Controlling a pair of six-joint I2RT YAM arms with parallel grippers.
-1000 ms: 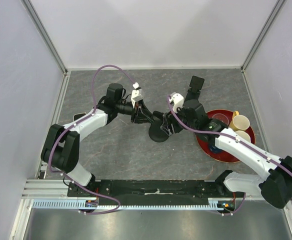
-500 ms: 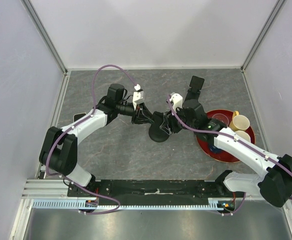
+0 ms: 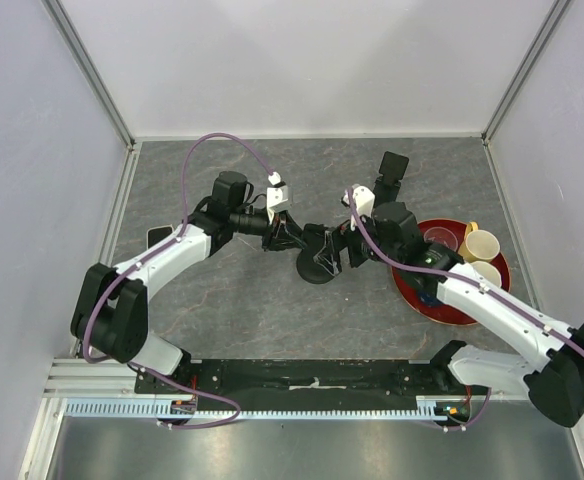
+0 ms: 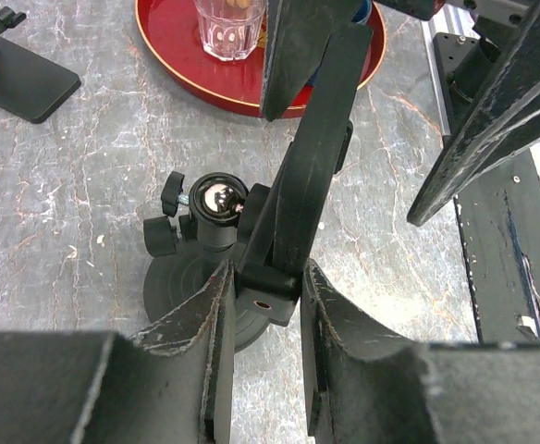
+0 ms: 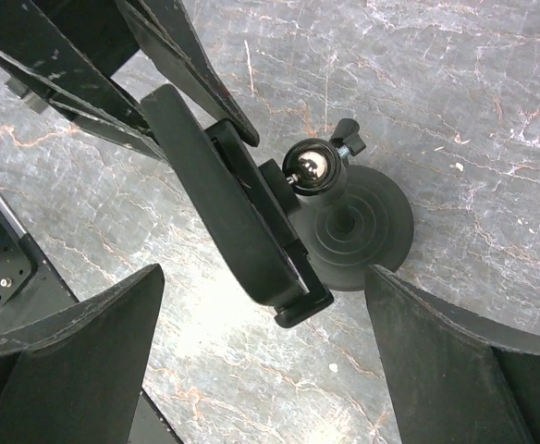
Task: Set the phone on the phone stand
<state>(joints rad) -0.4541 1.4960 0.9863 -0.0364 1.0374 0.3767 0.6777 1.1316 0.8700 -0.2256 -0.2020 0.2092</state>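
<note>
Your arms converge at centre. Your left gripper (image 4: pixel 265 282) pinches the stand (image 4: pixel 210 208) by its cradle foot. The right gripper (image 5: pixel 263 277) hangs wide above it.

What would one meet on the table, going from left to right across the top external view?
left tool → round-based phone stand → right tool → black folding stand at the back → glass → yellow cups

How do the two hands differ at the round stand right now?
The left hand is shut on the cradle of the stand; the right hand is wide open, gripping nothing. The left reaches in from the stand's left, the right from its right. Both hang over the stand.
</note>
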